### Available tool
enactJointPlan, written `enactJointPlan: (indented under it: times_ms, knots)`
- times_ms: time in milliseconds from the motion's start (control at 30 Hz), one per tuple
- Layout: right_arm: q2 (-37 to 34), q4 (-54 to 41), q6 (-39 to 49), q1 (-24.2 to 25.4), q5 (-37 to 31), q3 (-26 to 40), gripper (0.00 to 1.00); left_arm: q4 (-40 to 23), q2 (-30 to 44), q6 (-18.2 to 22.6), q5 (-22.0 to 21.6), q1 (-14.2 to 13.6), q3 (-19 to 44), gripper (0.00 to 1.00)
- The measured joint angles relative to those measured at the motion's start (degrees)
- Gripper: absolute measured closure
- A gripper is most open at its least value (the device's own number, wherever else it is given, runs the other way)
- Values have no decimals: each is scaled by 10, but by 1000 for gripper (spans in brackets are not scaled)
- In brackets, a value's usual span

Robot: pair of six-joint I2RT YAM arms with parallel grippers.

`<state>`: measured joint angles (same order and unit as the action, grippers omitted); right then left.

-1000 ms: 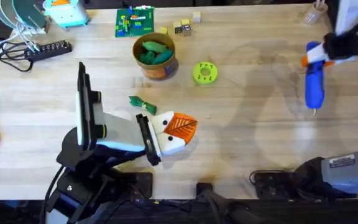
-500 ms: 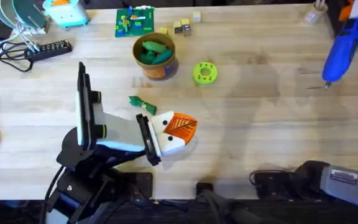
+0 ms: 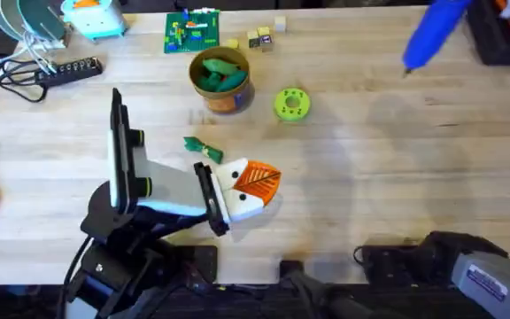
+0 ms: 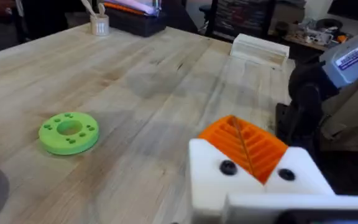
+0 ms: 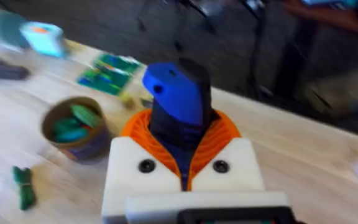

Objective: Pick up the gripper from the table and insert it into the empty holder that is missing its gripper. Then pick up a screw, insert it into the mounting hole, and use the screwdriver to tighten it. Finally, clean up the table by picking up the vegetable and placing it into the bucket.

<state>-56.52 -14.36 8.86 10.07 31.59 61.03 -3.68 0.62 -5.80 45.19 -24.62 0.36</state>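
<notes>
While your right gripper (image 5: 184,163) stays clamped on the screwdriver (image 3: 432,34), it has swung farther toward the table's far right corner; your left gripper (image 3: 253,188), closed, hasn't moved.

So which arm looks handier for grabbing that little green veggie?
Probably the left. Its claw rests right beside the vegetable and carries nothing, while the right claw is clamped on the screwdriver far across the table.

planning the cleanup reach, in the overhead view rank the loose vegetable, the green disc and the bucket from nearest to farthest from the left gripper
1. Vegetable: just beyond the left gripper, toward the left.
2. Green disc: farther up the table, right of the bucket.
3. Bucket: about as far as the disc; too close to call.
</notes>
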Motion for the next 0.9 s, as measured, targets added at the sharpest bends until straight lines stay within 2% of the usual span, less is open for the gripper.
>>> enactJointPlan:
  times_ms: [133, 267, 567, 767, 900]
  knots:
    - [19, 174, -77, -69, 17, -103, 980, 0, 0, 0, 0, 0, 0, 984]
    - [16, 301, -138, -157, 24, -167, 980, 0, 0, 0, 0, 0, 0, 984]
    - [-17, 401, -179, -357, 35, -177, 980, 0, 0, 0, 0, 0, 0, 984]
    - [-17, 428, -183, -440, 41, -177, 980, 0, 0, 0, 0, 0, 0, 984]
    - [-17, 457, -183, -478, 43, -177, 980, 0, 0, 0, 0, 0, 0, 984]
